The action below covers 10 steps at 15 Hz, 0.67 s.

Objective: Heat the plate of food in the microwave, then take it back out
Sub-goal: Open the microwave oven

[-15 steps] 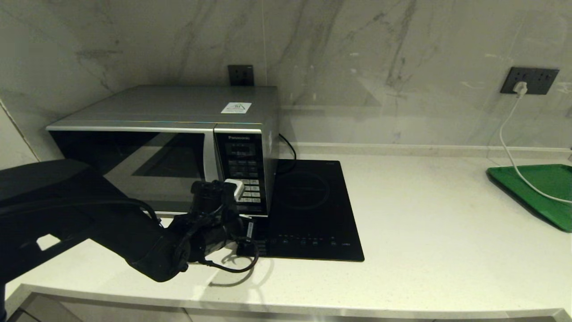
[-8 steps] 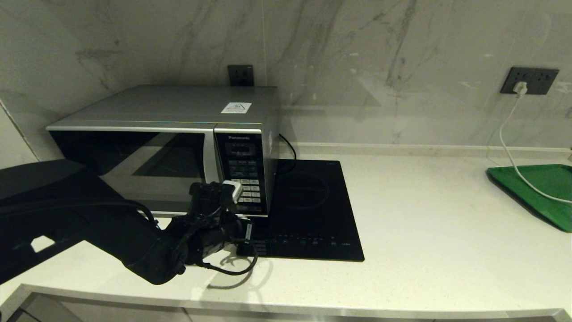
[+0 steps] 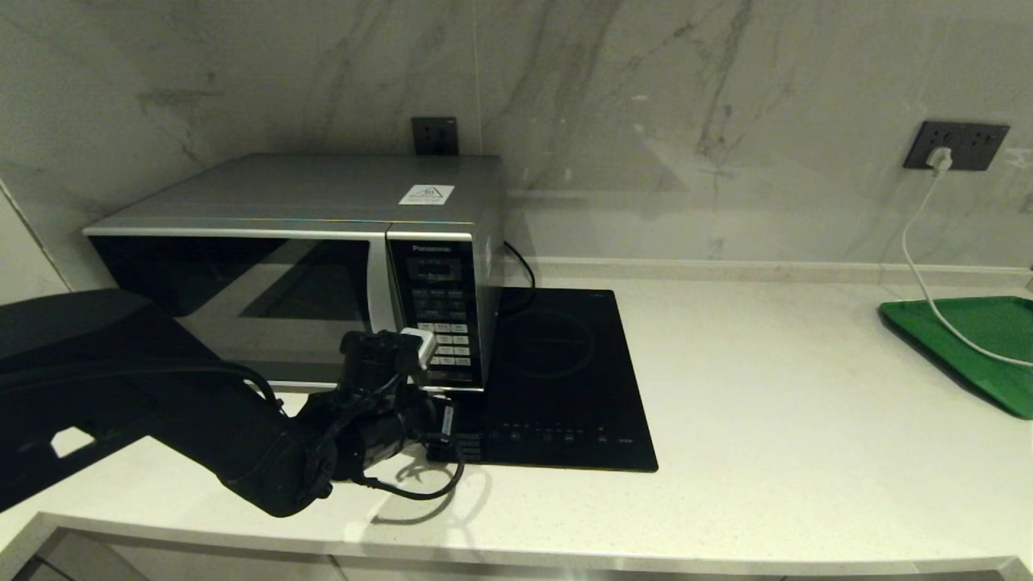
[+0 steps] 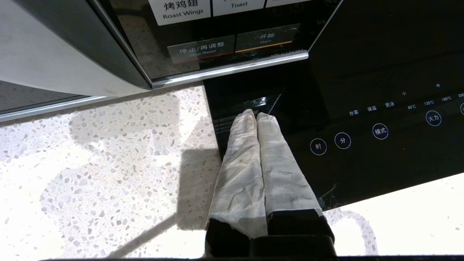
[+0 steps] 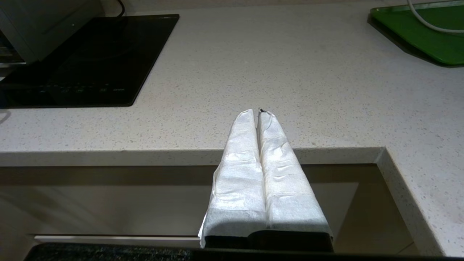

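One microwave (image 3: 323,258) stands at the left of the head frame, door closed, so I cannot see any plate inside. My left gripper (image 4: 258,117), fingers pressed together and empty, hangs just below its button panel (image 3: 440,315), over the black hob (image 3: 565,379). My right gripper (image 5: 259,114), also closed and empty, hovers at the counter (image 5: 290,72) edge. At right, a green tray (image 3: 968,339) carries only a white cable (image 3: 928,274).

left arm: reaching forward, low | left gripper (image 4: 256,116): fingers pressed together | right gripper (image 5: 258,113): fingers together, parked low
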{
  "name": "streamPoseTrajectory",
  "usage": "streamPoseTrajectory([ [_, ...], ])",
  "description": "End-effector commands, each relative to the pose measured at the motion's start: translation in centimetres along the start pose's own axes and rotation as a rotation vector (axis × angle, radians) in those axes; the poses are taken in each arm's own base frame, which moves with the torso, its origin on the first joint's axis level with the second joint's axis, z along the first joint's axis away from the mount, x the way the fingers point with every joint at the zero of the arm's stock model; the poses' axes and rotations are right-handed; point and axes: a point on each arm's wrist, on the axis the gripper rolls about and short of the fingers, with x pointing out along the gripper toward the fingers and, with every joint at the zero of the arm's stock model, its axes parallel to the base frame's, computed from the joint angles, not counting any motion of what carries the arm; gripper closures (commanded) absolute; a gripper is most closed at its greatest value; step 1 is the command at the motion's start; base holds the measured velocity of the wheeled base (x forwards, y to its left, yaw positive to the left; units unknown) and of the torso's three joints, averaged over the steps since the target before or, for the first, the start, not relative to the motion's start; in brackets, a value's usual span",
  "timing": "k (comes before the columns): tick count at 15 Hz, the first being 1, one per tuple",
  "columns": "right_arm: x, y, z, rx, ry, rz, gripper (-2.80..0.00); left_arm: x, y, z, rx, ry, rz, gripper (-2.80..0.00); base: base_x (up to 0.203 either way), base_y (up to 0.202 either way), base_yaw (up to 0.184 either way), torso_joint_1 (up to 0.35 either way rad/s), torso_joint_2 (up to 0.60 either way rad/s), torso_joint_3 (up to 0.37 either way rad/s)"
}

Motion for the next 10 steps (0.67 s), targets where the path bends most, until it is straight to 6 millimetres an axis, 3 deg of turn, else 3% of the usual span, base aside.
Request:
streamPoseTrajectory([
  [1, -0.01, 0.0, 0.01, 0.001, 0.0, 0.0, 0.0, -0.07, 0.0, 0.09, -0.002, -0.006, 0.0, 0.0, 0.0, 0.0, 0.0, 0.0, 0.0, 0.0],
  [10, -0.01, 0.0, 0.01, 0.001, -0.001, 0.0, 0.0, -0.09, 0.44, 0.02, -0.03, -0.001, 0.01, 0.0, 0.0, 0.0, 0.0, 0.0, 0.0, 0.0],
])
